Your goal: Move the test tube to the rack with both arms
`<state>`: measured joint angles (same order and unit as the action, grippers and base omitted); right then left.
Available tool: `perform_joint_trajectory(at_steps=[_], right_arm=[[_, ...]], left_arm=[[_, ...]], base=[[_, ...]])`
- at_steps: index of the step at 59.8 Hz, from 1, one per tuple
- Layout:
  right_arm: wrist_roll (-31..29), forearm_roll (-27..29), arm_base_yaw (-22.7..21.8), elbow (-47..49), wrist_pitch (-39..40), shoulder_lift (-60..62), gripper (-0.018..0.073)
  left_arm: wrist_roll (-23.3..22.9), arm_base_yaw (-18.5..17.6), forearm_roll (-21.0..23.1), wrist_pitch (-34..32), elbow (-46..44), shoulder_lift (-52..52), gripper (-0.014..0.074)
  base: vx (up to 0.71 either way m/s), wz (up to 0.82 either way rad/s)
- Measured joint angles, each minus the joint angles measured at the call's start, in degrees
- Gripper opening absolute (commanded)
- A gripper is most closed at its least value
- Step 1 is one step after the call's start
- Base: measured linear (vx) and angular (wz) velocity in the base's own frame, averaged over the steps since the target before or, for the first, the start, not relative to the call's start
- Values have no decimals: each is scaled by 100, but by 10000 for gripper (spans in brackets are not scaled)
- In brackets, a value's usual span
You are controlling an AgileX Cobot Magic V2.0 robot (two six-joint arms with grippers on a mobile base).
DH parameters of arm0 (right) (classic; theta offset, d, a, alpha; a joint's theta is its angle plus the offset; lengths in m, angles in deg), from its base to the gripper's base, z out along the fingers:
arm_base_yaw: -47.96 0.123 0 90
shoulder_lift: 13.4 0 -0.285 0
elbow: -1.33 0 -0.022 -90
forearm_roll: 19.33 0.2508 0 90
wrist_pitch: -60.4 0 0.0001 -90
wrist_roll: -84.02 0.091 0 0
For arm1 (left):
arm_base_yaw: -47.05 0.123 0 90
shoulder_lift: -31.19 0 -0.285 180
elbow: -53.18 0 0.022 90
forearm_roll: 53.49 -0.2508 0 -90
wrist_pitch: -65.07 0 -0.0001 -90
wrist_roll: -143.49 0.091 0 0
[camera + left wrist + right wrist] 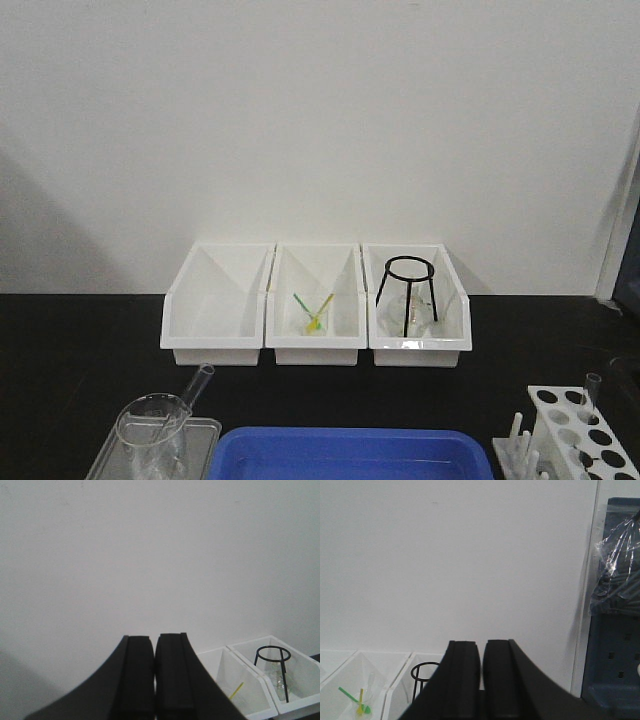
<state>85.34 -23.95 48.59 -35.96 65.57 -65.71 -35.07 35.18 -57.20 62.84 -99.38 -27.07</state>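
Observation:
A clear test tube (197, 383) leans in a glass beaker (152, 425) at the lower left of the front view. A white test tube rack (585, 430) stands at the lower right, with one clear tube (591, 388) upright in a back hole. Neither gripper shows in the front view. In the left wrist view my left gripper (154, 641) is shut and empty, pointing at the white wall. In the right wrist view my right gripper (481, 645) is shut with a thin slit between its pads, empty, and also faces the wall.
Three white bins (215, 305) stand in a row at the back of the black table. The middle bin holds green and yellow sticks (314, 312), the right one a black tripod (408, 290). A blue tray (350, 455) lies at the front centre. The beaker rests on a metal tray (205, 430).

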Motion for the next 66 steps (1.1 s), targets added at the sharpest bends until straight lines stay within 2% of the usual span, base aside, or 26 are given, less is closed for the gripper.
perform_joint_trajectory(at_steps=[5,12,20,30,36,44,51,66], right_arm=[[0,0,0,0,0,0,498],[0,0,0,5,0,0,645],[0,0,0,5,0,0,717],[2,0,0,5,58,0,697],[2,0,0,5,71,-21,665],[2,0,0,6,78,-114,606],[2,0,0,0,44,-216,545],[2,0,0,0,-9,-450,460]], left_arm=[[0,0,-2,33,0,0,487],[0,0,-7,180,0,0,637],[18,0,-7,264,0,0,692],[-144,0,7,86,0,0,669],[-144,0,-164,223,0,-118,640],[233,-11,-669,395,169,-524,592],[437,-40,-861,383,581,-1054,562],[744,-343,-1049,-711,1084,-2176,553]], base=[[0,0],[0,0],[0,0],[0,0],[0,0],[0,0],[0,0],[0,0]])
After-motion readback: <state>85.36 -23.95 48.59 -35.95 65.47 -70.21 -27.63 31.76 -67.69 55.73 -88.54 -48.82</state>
